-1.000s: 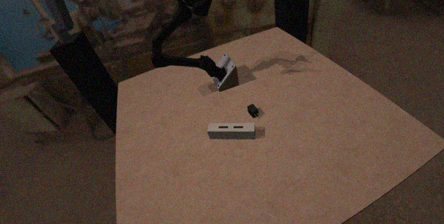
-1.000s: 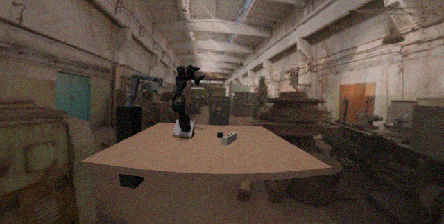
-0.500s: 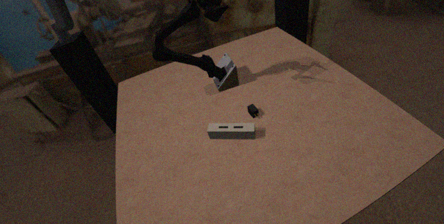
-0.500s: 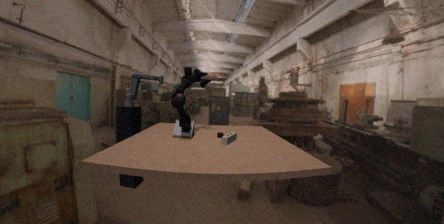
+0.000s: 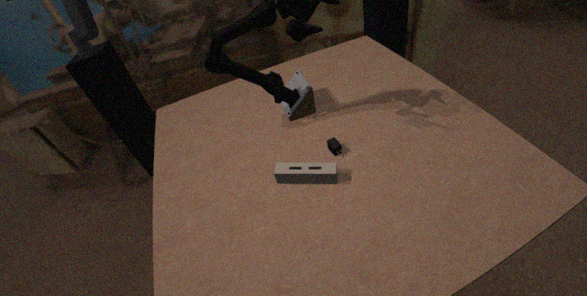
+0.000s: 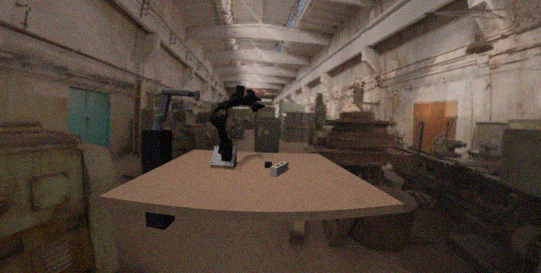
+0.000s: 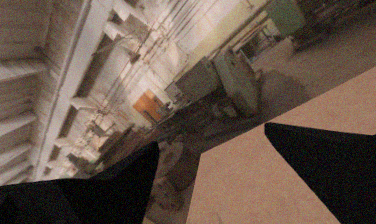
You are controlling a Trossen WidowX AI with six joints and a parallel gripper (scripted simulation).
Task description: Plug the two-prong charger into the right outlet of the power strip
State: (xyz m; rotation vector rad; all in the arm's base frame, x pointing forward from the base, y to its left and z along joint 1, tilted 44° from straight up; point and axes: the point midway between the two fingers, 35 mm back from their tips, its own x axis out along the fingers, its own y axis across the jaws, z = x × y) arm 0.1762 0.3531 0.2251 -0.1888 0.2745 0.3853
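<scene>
The black two-prong charger [image 5: 334, 145] [image 6: 268, 164] lies on the table, its prongs pointing towards the near side in the top view. The pale power strip [image 5: 305, 178] [image 6: 276, 170] sits just nearer that camera and slightly left, with two dark outlets in its top. The right outlet [image 5: 315, 168] looks empty. My gripper [image 5: 330, 15] [image 6: 262, 102] [image 7: 210, 137] is open and empty, high above the table and well away from the charger. The wrist view shows neither charger nor strip.
The arm's base plate [image 5: 298, 81] [image 6: 215, 161] stands on the table [image 5: 413, 195] [image 6: 211, 193], beyond the charger in the top view. Dark pedestals [image 5: 115, 104] [image 5: 386, 9] stand past the table's edges, the left one carrying another grey arm [image 5: 78, 5] [image 6: 179, 93].
</scene>
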